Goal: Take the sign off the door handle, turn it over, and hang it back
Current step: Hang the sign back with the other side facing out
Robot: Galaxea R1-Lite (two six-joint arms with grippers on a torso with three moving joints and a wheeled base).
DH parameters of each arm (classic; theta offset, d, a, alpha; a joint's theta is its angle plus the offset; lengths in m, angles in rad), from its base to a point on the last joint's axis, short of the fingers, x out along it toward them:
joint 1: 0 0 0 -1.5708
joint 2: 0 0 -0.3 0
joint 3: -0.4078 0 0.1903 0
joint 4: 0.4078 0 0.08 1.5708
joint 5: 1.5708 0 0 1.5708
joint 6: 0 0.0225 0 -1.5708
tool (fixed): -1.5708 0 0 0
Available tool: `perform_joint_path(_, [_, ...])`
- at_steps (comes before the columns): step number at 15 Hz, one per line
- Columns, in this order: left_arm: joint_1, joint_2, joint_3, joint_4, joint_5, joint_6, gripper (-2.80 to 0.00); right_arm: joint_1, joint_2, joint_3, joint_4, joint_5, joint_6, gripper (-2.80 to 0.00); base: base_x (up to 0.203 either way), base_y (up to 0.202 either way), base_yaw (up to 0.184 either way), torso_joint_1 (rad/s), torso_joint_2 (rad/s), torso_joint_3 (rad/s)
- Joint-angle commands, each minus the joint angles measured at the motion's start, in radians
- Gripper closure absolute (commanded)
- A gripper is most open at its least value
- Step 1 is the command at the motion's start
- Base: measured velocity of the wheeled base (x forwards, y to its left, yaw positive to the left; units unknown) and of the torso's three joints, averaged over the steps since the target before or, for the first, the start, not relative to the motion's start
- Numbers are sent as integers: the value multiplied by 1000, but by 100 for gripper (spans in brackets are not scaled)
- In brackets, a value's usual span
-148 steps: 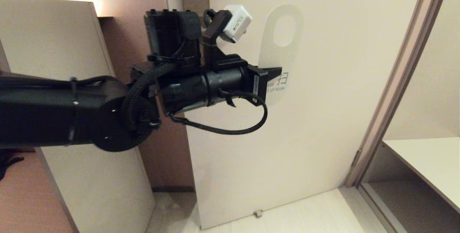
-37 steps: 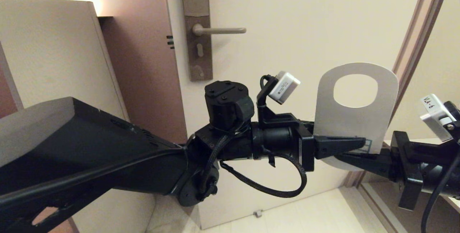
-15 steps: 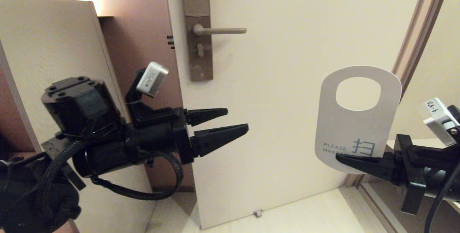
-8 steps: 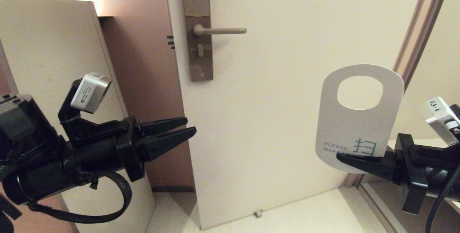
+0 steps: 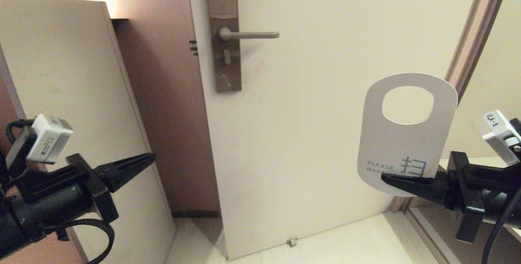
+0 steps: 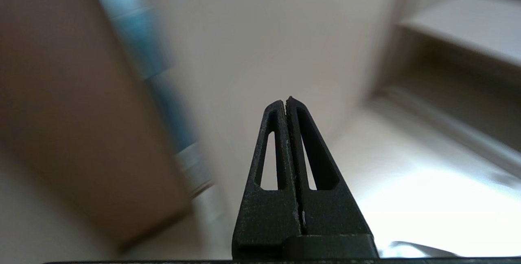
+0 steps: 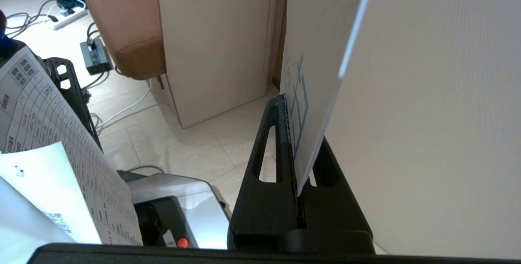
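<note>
A white door-hanger sign [image 5: 407,141] with an oval hole and blue print stands upright, low and to the right of the bare metal door handle [image 5: 248,34]. My right gripper [image 5: 386,179] is shut on the sign's lower edge; the right wrist view shows the sign [image 7: 313,72] clamped edge-on in that gripper [image 7: 290,105]. My left gripper [image 5: 150,157] is shut and empty at the lower left, far from the sign. It also shows in the left wrist view [image 6: 285,102], its jaws pressed together.
The cream door [image 5: 325,52] fills the middle, with a lock plate [image 5: 223,52] behind the handle. A beige cabinet [image 5: 69,72] stands at the left. The door frame [image 5: 468,72] and a shelf [image 5: 452,161] are at the right.
My left gripper let go of the sign, drew back down and left, and shut. My right gripper took hold of the sign's lower edge and holds it almost still.
</note>
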Motion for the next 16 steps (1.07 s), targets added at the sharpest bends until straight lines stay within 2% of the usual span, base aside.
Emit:
perform_joint_path(1, [93, -87, 68, 0, 57, 8, 0, 0, 0, 0, -4, 4, -2, 0, 0, 0, 0, 0, 0, 0])
perform_joint_path(4, [203, -184, 179, 4, 170, 12, 0, -1, -2, -4, -4, 4, -2, 0, 0, 0, 0, 0, 0, 0])
perform_joint_path(6, [218, -232, 220, 4, 252, 10, 0, -1, -9, -1, -4, 4, -2, 0, 0, 0, 0, 0, 0, 0])
perform_joint_path(10, [219, -347, 295, 16, 292, 4, 0, -3, -14, -2, -4, 4, -2, 0, 0, 0, 0, 0, 0, 0])
perform_joint_path(13, [219, -494, 301, 180, 338, -16, 0, -3, -8, -3, -4, 4, -2, 0, 0, 0, 0, 0, 0, 0])
perform_joint_path(16, [218, -703, 303, 377, 347, -26, 0, -3, -6, -1, -4, 4, -2, 0, 0, 0, 0, 0, 0, 0])
